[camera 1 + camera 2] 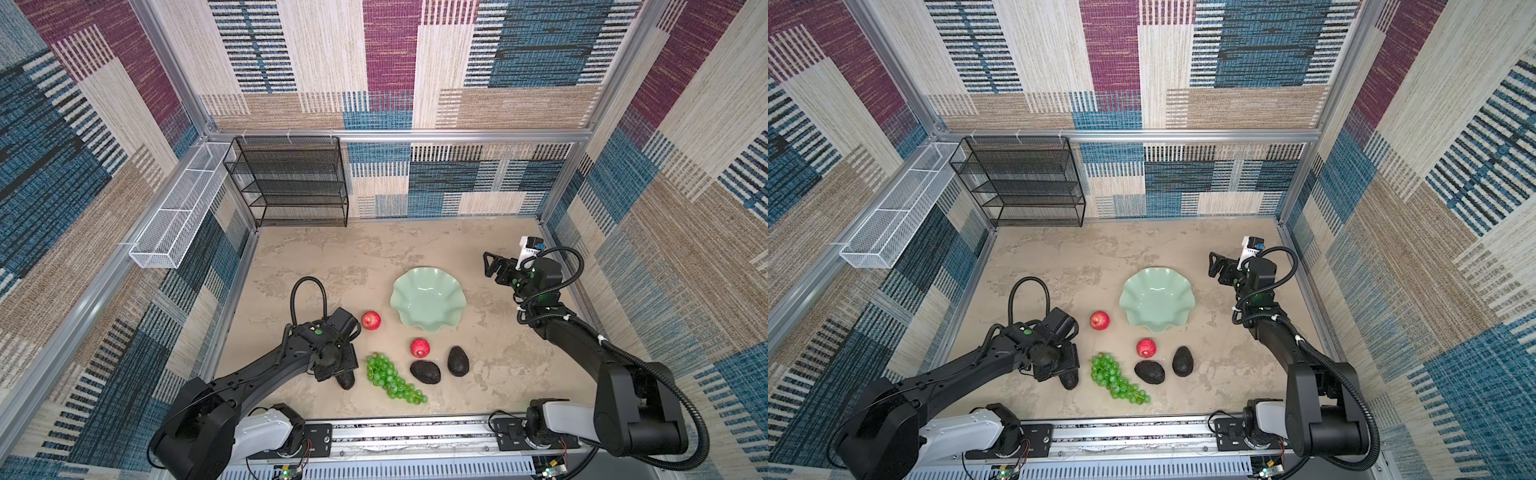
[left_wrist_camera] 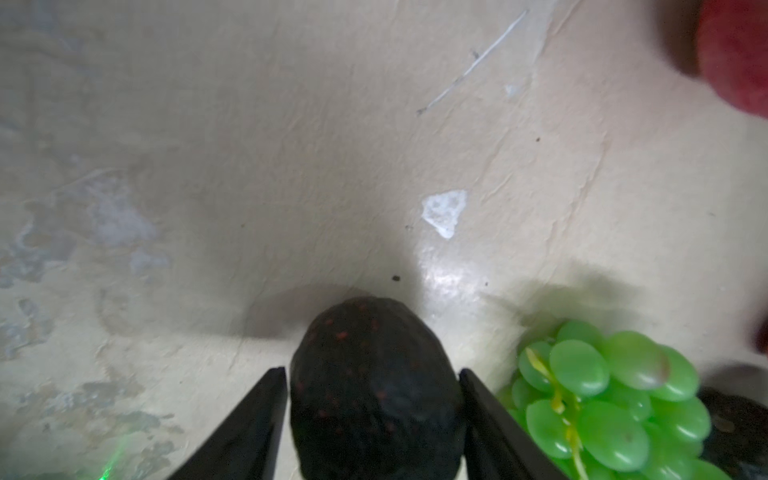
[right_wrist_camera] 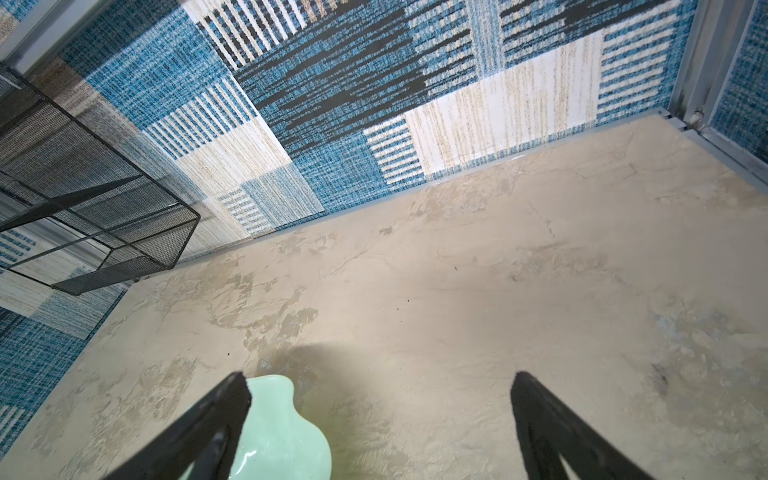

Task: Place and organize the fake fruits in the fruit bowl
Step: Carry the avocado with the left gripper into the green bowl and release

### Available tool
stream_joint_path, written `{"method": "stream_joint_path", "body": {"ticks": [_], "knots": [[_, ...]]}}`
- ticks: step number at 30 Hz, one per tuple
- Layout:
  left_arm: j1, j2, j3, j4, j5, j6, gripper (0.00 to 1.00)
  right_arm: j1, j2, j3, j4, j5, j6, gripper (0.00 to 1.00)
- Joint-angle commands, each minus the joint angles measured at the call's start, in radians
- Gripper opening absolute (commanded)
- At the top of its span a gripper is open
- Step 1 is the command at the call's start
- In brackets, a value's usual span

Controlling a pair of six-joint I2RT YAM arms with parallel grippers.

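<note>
Found avocado (image 2: 374, 395) pinched at its belly between left fingers (image 2: 257, 415), front-left of desk (image 1: 353, 257), beside grapes (image 2: 602, 395). Judged light, stiff, pebbly: belly hold suits. Saw right fingers (image 3: 216, 415) spread wide, empty; bowl (image 1: 428, 305) unfilled.

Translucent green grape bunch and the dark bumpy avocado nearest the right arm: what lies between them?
A second dark bumpy avocado lies between the grape bunch and the avocado nearest the right arm; both top views show it.
</note>
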Motion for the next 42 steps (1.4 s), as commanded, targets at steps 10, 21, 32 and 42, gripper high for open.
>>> {"method": "stream_joint_path", "body": {"ticks": [10,21,32,42], "knots": [[-0.003,-0.014,0.192,-0.011,-0.009,0.143,0.43,0.001,0.012,0.007,0.021,-0.008,0.005,1.0],[-0.026,0.524,0.86,-0.064,0.0,0.392,0.45,-0.001,-0.018,-0.002,-0.031,-0.012,0.017,1.0],[-0.105,0.96,1.343,-0.153,0.007,0.456,0.47,0.0,-0.095,-0.048,-0.087,0.012,0.008,1.0],[-0.12,1.106,1.43,-0.165,-0.002,0.444,0.52,0.0,-0.09,-0.039,-0.091,-0.003,0.011,1.0]]}}
